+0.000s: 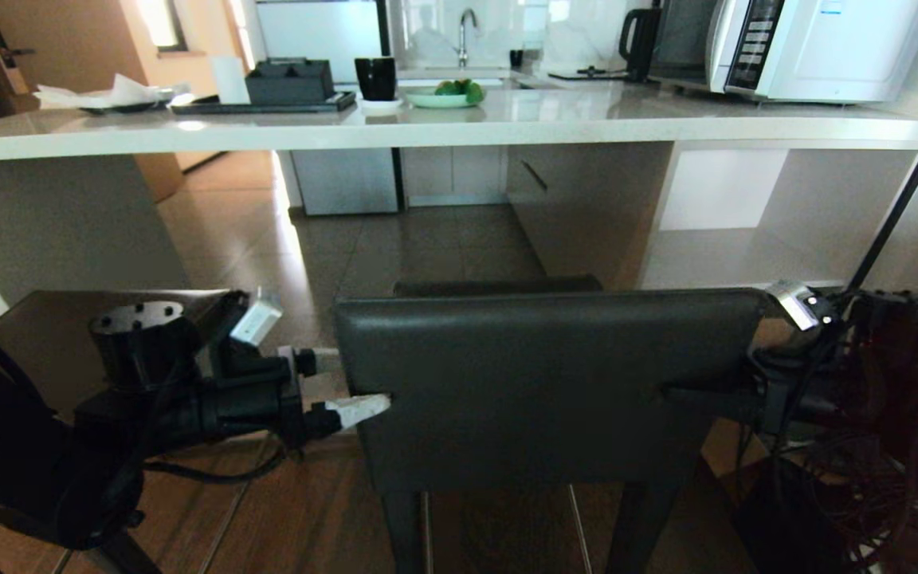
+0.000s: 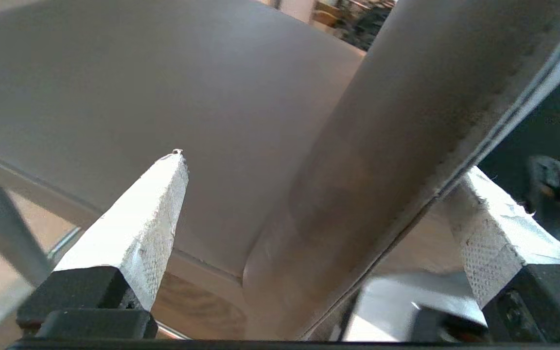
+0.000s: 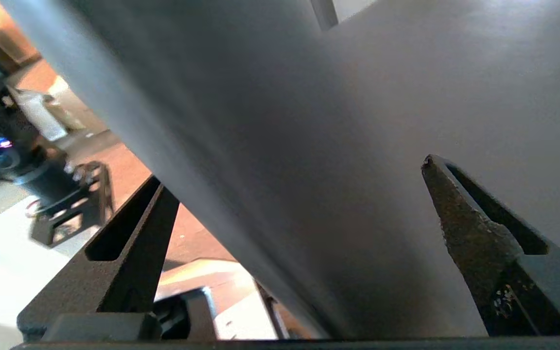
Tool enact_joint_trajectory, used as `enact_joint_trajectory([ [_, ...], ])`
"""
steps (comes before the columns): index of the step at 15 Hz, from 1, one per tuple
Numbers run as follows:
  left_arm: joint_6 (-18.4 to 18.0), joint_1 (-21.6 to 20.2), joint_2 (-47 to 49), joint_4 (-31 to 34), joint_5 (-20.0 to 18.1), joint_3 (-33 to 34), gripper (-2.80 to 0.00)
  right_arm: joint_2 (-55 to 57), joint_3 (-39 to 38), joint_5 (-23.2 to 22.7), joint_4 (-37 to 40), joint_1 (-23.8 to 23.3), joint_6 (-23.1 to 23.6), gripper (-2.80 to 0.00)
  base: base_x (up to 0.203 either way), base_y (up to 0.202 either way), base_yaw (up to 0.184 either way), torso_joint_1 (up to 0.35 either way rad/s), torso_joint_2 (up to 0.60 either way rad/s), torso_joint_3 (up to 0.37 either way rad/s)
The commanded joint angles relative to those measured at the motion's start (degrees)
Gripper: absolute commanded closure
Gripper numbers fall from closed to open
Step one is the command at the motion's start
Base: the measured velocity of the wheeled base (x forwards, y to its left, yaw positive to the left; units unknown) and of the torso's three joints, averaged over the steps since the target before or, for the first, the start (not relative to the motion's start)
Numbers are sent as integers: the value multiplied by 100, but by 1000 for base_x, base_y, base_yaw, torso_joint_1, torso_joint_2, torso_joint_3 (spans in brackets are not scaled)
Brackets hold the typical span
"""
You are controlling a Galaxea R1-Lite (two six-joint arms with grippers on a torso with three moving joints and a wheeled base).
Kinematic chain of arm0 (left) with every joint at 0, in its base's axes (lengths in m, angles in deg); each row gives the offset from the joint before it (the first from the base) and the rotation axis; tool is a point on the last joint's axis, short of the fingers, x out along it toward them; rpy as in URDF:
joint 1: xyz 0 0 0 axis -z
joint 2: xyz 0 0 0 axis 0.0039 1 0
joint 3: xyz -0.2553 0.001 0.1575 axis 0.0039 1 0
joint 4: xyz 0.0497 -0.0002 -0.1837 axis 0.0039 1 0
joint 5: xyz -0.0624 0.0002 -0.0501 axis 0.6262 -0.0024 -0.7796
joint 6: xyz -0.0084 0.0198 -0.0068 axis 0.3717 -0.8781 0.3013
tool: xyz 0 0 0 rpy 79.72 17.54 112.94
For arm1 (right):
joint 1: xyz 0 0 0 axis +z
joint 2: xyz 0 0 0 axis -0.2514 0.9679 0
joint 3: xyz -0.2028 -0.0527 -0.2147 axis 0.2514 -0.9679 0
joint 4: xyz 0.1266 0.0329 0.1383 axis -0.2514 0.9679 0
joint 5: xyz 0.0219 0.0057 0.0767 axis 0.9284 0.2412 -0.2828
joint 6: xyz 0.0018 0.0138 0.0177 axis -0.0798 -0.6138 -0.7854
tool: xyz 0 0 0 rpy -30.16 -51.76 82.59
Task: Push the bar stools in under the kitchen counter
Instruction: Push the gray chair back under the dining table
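Bright daylight from the far window [image 1: 160,22], with glare on the tabletop [image 1: 507,112] and a washed streak across the floor tiles [image 1: 288,239]. Foreground dim; stool backrest [image 1: 547,383] and both arms in deep shadow, straight edges bowed towards the corners. Wrist views soft, backgrounds smeared, white patches overexposed.

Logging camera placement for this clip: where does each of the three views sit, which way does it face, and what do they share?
Head view: on the robot's head, facing forward and down at the bar stool and kitchen counter; left gripper and right gripper both show.
Left wrist view: behind the open left gripper, its fingers straddling the backrest edge.
Right wrist view: behind the open right gripper, straddling the opposite edge.
Shared: the stool's backrest appears in all three.
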Motion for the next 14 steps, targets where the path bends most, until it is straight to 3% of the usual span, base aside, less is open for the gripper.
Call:
enact_joint_trajectory([
  [1, 32, 180, 246, -39, 235, -311, -280, 152, 191, 164, -29, 238, -4, -280, 0, 0, 0, 0, 0, 0],
  [6, 80, 213, 260, -52, 375, -208, -280, 255, 240, 233, -38, 312, -4, -280, 0, 0, 0, 0, 0, 0],
  [14, 71, 519, 398, -125, 666, -25, -280, 869, 1180, 796, -20, 858, -13, -280, 0, 0, 0, 0, 0, 0],
])
